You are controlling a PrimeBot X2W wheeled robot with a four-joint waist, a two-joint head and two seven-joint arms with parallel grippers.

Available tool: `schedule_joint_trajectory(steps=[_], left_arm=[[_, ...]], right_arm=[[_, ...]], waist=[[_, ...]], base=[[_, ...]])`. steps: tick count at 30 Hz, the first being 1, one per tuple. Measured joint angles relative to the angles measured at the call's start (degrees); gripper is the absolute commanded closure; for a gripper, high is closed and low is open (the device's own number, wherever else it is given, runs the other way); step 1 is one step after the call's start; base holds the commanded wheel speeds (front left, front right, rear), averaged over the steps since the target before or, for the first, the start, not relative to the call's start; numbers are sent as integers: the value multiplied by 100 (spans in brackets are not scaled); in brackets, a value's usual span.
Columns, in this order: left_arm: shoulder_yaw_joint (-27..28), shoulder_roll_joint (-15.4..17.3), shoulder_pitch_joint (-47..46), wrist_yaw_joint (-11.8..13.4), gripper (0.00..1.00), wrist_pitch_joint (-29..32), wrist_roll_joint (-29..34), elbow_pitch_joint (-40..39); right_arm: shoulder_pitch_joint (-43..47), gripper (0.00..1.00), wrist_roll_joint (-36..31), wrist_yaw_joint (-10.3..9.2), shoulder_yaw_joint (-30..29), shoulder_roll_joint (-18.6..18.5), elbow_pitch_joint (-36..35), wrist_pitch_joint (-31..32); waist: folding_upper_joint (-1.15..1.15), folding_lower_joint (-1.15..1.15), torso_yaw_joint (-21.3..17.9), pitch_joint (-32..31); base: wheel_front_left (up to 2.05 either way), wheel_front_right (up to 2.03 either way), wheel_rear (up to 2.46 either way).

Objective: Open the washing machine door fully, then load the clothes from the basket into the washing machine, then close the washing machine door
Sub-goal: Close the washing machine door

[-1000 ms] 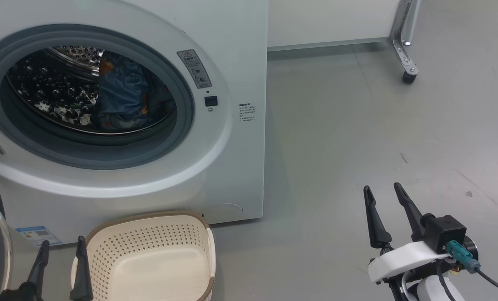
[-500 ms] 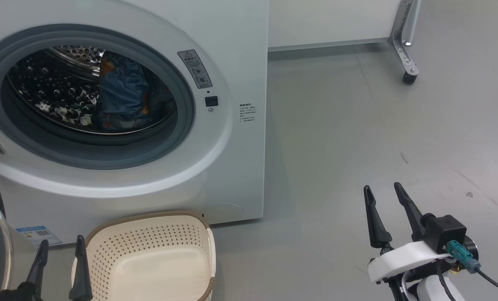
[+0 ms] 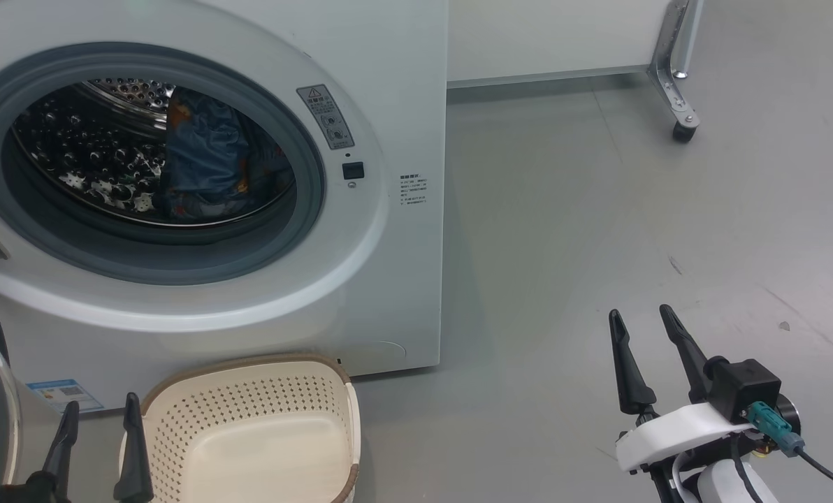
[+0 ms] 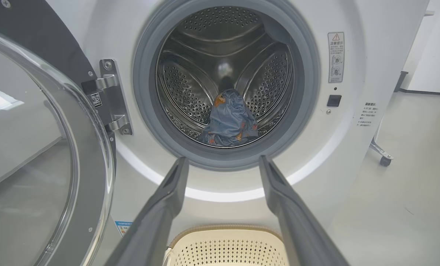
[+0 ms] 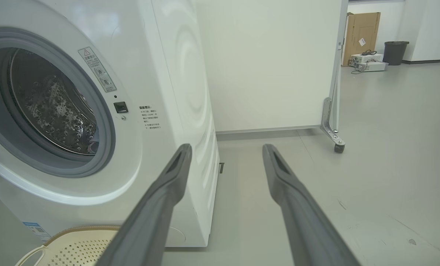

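Nothing has been moved since earlier; the dark left gripper (image 3: 102, 399) and right gripper (image 3: 639, 311) are held spread, empty. Blue printed clothes (image 3: 207, 161) lie in the white washing machine (image 3: 388, 105); its black-rimmed glass door (image 4: 39, 155) could be left ajar by a glancing push.

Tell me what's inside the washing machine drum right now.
Light blue clothes with orange prints lie heaped on the drum floor. Anything beneath or behind the heap is covered.

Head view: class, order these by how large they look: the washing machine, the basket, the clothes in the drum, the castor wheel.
1. washing machine, by far
2. basket, though nearest the camera
3. clothes, partly hidden
4. castor wheel, farthest away
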Motion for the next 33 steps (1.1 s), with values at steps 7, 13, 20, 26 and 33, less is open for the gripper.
schedule_joint_trajectory(steps=[7,13,20,26,33], left_arm=[[-3,-2,0,0,0,0,18,-11],[0,-2,0,0,0,0,24,-19],[-5,-2,-1,0,0,0,24,-23],[-7,-3,-1,0,0,0,23,-18],[18,-4,-1,4,0,0,-27,-40]], right_arm=[[0,0,1,0,-1,3,-8,0],[1,0,1,0,-15,4,-14,0],[1,0,1,0,-23,9,-20,0],[2,0,1,0,-25,9,-20,0],[5,0,1,0,-34,11,-23,0]], waist=[[0,0,-3,11],[0,0,0,19],[0,0,18,29],[0,0,43,17],[0,0,76,-6]], base=[[-27,27,0],[-53,53,0],[-80,80,0],[-107,107,0],[-114,114,0]])
